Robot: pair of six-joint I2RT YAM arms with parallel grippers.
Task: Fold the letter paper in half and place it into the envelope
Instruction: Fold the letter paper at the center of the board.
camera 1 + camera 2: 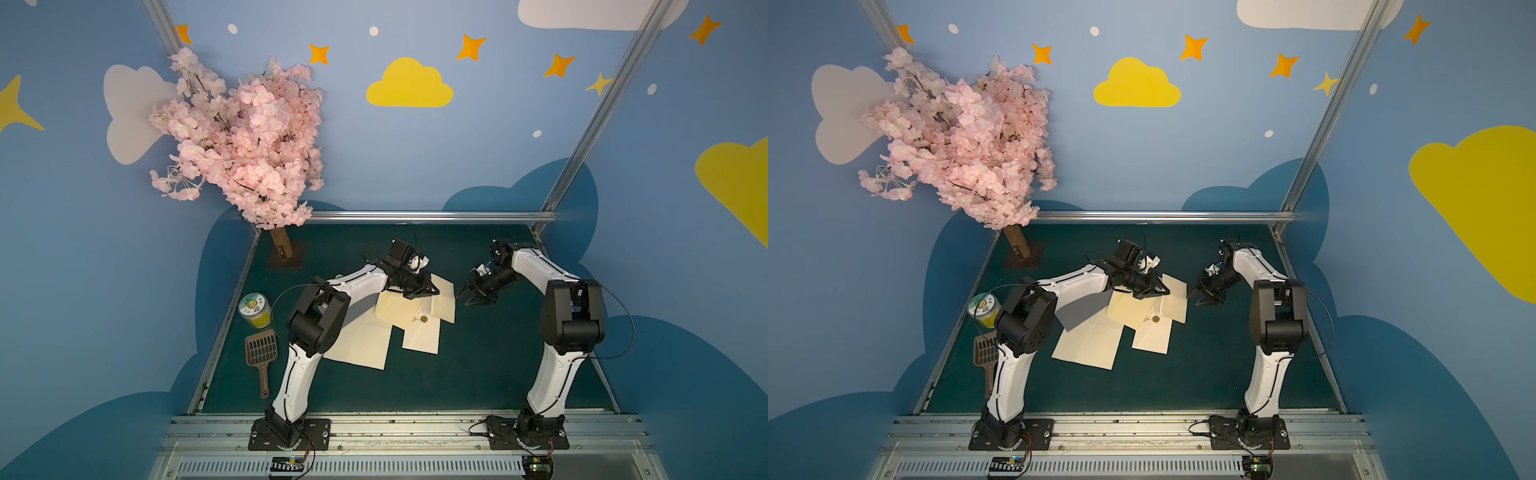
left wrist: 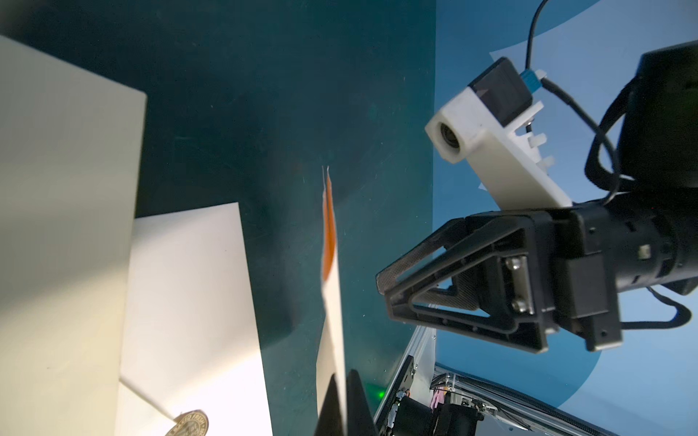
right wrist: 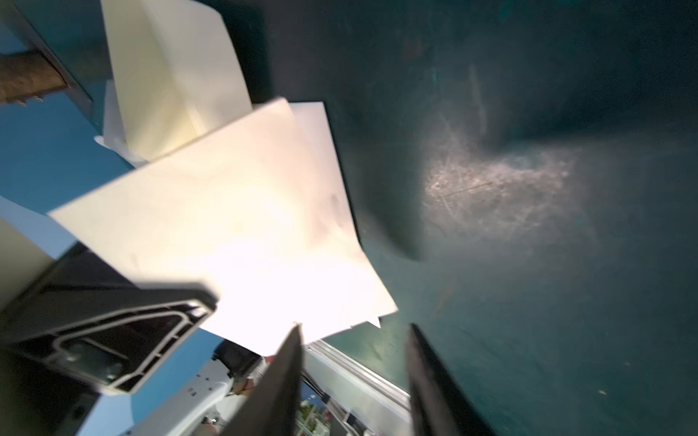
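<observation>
The left gripper (image 1: 428, 290) is clamped on a cream sheet, seen edge-on in its wrist view. This sheet is the letter paper (image 1: 444, 301), held raised off the bench (image 1: 478, 365) at the far end of a pile of overlapping cream sheets. Its free corner looks double-layered in the right wrist view, so the fold seems made. The envelope (image 1: 422, 338), judged by its round gold seal (image 1: 423, 319), lies flat just beside and partly under the held paper. A larger sheet (image 1: 361, 345) lies nearer the left arm's base. The right gripper (image 1: 467, 297) hovers just past the paper's free edge, its fingers (image 3: 287, 377) apart and empty. The step in hand looks like moving from folding to insertion. Next, the right gripper probably needs to hold the envelope's mouth open while the left aligns the paper's edge and slides it in.
</observation>
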